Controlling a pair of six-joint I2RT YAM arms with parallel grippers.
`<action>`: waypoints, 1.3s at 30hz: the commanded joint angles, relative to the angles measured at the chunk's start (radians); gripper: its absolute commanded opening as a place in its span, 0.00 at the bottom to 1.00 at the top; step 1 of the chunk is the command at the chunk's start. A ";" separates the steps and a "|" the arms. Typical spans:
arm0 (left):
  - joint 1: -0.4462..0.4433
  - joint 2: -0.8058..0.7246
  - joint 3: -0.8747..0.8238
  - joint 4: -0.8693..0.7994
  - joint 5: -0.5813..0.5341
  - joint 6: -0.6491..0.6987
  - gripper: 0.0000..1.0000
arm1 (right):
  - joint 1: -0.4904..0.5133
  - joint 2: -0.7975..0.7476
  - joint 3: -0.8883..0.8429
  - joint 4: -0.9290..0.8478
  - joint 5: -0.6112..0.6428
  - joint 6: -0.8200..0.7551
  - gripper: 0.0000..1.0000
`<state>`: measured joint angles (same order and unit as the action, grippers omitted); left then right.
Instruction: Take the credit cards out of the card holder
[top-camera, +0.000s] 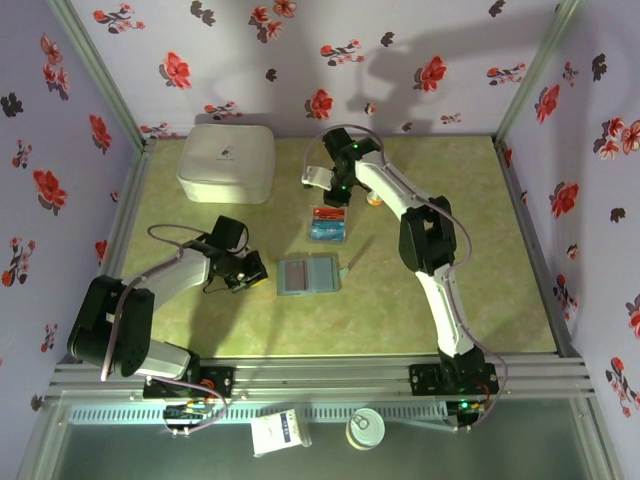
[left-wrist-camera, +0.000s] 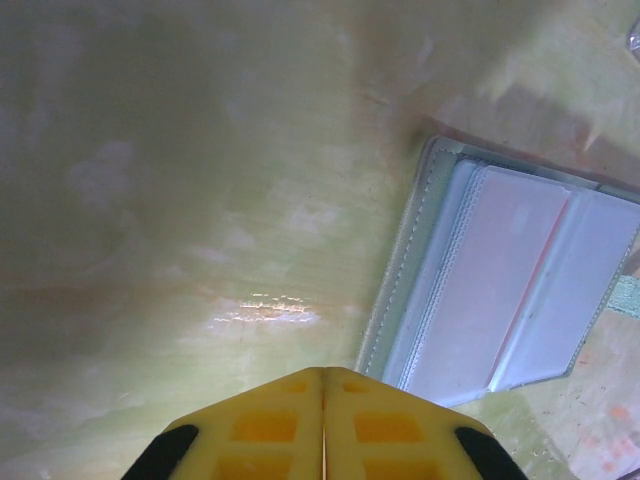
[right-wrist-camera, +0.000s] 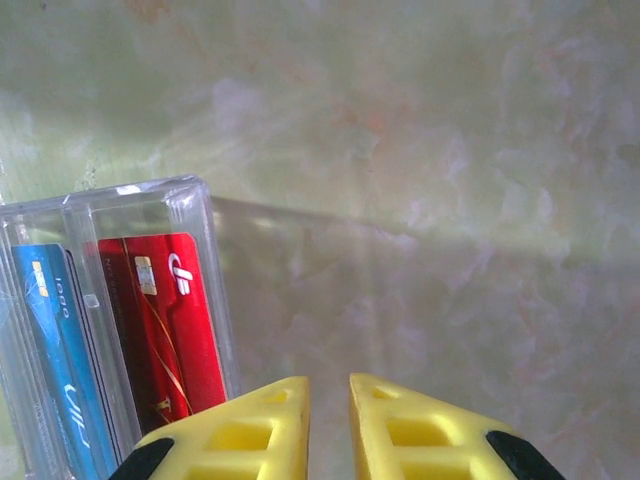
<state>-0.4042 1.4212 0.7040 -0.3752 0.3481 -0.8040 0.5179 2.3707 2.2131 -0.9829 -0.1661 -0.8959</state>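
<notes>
At the far left of the top view, a white box (top-camera: 228, 162) is being shown sitting on the green table (top-camera: 424, 321), close to the back wall. Nearer the front, the left gripper (top-camera: 250, 274) is being held low over the table, just to the left of the card holder (top-camera: 308, 275). In the left wrist view, its yellow fingers (left-wrist-camera: 270, 430) are being pressed tight together, and nothing is being held between them. The card holder (left-wrist-camera: 510, 290) is being shown lying open and flat beside the fingertips, with its pale inside turned up. Farther back, past the card holder, the red card (top-camera: 327, 213) and the blue card (top-camera: 328, 233) are being shown lying side by side. In the right wrist view, both cards are being seen inside a clear plastic piece (right-wrist-camera: 150, 200). The right gripper (top-camera: 337, 192) is being held just behind the cards. Its fingers (right-wrist-camera: 420, 430) are being kept a little apart, and nothing is being gripped by them.
</notes>
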 joint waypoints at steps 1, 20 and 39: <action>0.009 0.001 -0.005 -0.004 0.010 0.018 0.07 | 0.007 -0.083 -0.026 0.041 0.041 0.046 0.19; -0.020 0.027 -0.014 0.117 0.052 -0.039 0.07 | 0.059 -0.509 -0.635 0.486 0.044 0.955 0.23; -0.096 0.124 -0.012 0.163 0.020 -0.071 0.04 | 0.224 -0.611 -1.101 0.759 -0.181 1.608 0.18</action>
<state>-0.4950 1.5387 0.7036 -0.2142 0.3847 -0.8650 0.7246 1.7504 1.1240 -0.2646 -0.3035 0.6106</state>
